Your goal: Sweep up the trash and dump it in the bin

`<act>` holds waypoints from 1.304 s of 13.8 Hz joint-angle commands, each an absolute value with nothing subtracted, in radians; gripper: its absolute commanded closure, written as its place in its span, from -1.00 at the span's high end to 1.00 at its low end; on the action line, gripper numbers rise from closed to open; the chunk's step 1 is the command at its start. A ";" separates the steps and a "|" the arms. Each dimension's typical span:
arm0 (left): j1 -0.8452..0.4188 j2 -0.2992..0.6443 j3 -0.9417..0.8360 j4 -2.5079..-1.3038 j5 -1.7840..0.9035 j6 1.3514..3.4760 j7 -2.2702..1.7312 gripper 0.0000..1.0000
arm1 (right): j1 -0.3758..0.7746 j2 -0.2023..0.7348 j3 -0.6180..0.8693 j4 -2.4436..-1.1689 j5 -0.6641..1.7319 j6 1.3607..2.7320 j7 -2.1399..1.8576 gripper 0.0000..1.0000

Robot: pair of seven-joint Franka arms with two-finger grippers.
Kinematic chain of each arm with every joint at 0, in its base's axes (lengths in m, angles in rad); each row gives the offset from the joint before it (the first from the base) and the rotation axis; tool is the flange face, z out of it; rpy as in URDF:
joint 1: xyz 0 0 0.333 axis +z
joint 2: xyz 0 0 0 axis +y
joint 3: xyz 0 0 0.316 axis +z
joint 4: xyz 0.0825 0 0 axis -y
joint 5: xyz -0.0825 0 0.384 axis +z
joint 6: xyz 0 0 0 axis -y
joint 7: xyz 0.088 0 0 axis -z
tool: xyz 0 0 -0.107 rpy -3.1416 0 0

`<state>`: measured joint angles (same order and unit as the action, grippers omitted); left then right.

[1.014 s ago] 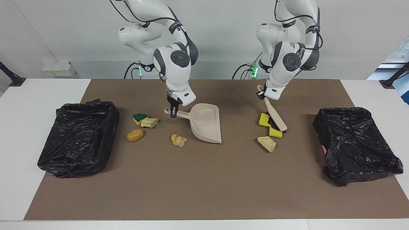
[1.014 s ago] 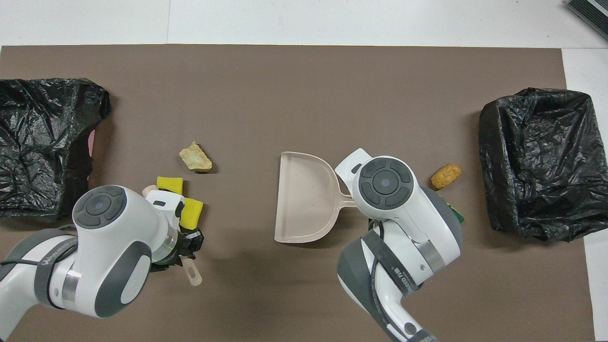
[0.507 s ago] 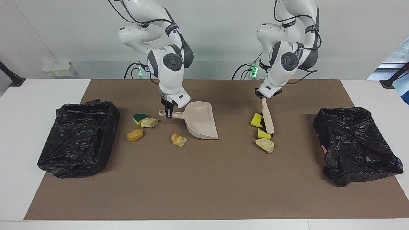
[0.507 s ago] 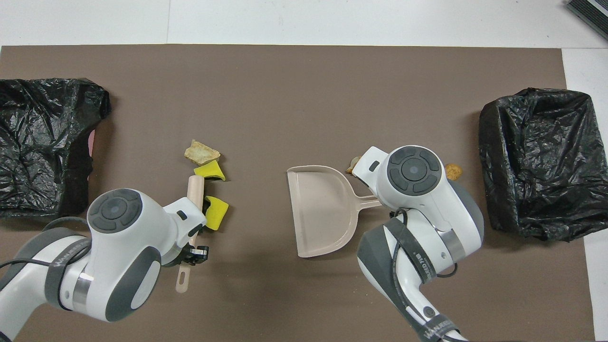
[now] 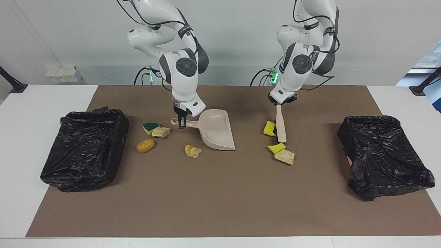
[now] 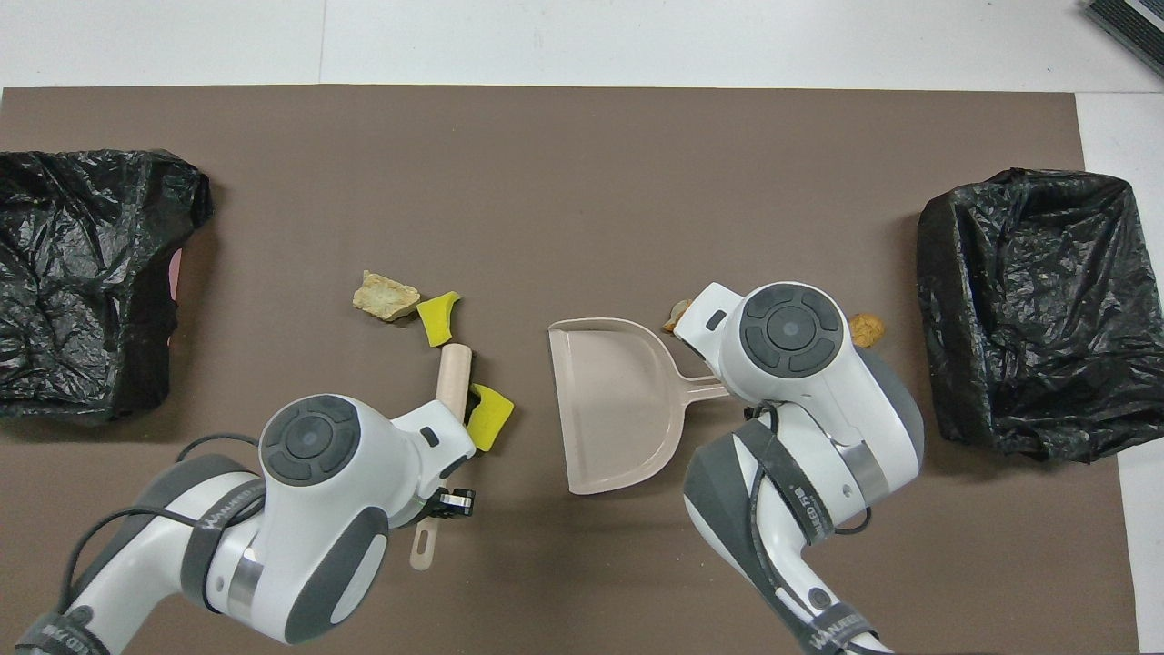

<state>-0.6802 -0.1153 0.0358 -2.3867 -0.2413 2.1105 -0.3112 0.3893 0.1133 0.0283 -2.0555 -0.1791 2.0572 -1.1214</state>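
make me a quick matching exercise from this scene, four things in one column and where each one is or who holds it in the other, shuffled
Things:
1. dustpan
2. brush
3. green-and-yellow sponge
4. pale chunk

Places or states:
A. touching a yellow sponge bit
B. held by the left gripper
C. held by the right gripper
D. lying between the dustpan's handle and a black-lined bin

Pairs: 1-C, 2-B, 3-D, 4-A

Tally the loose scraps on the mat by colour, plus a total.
Plain yellow sponge bits: 2
Green-and-yellow sponge: 1
Pale beige chunks: 2
Orange-brown bread lumps: 2
Total: 7
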 commanded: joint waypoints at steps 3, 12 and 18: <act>-0.805 -0.092 0.046 -2.321 -0.299 2.161 -0.493 -1.00 | 0.432 0.104 0.035 -2.089 -0.173 2.106 -1.016 -1.00; -0.686 -0.009 0.060 -2.126 -0.131 1.997 -0.600 -1.00 | 0.433 0.104 0.035 -2.089 -0.173 2.099 -1.012 -1.00; -0.412 0.144 0.061 -1.913 -0.029 1.947 -0.195 -1.00 | 0.428 0.104 0.035 -2.089 -0.175 2.095 -1.014 -1.00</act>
